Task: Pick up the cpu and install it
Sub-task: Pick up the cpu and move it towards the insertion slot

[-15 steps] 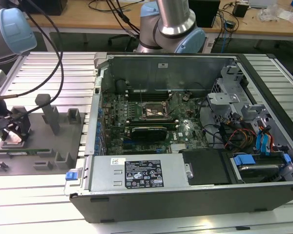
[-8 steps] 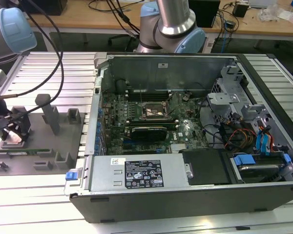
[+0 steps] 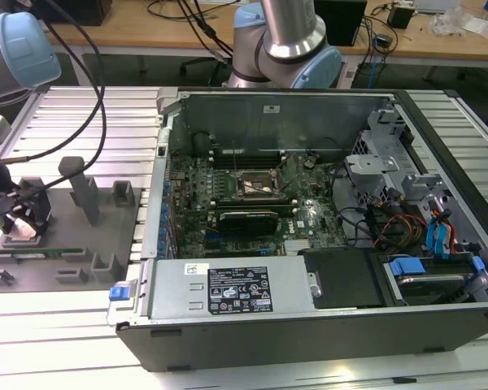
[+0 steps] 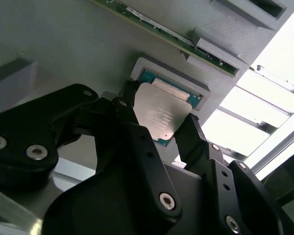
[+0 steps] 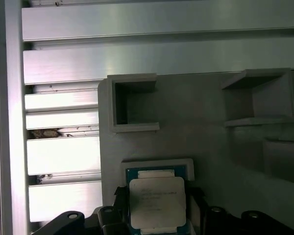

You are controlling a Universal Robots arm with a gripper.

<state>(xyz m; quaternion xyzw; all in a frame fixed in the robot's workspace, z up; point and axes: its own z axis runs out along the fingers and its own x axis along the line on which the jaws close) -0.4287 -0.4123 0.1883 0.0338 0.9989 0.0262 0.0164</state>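
Ribbed aluminium plates form the table (image 3: 65, 325), and on it an open computer case (image 3: 309, 325) lies on its side with its motherboard facing up. To the exterior view's left of the case, a flat grey tray (image 3: 106, 231) with several raised holders rests on the same plates. Well apart from the tray, the square black-framed socket (image 3: 259, 188) sits near the middle of the motherboard, its centre dark. At the exterior view's far left, the gripper (image 4: 159, 120) is down over the tray's outer end, with black cables (image 3: 98, 106) looping away from it toward the arm (image 3: 289, 32) behind the case. The cpu (image 5: 158, 198) lies flat in a shallow square nest on the tray, silver top up, with a thin green border around it. In both wrist views the 2 black fingers (image 4: 193, 134) stand on opposite sides of the cpu close to its edges but still part open, so they are not pinching it where it sits. A long thin green memory stick (image 4: 152, 24) lies on the tray just beside the nest.
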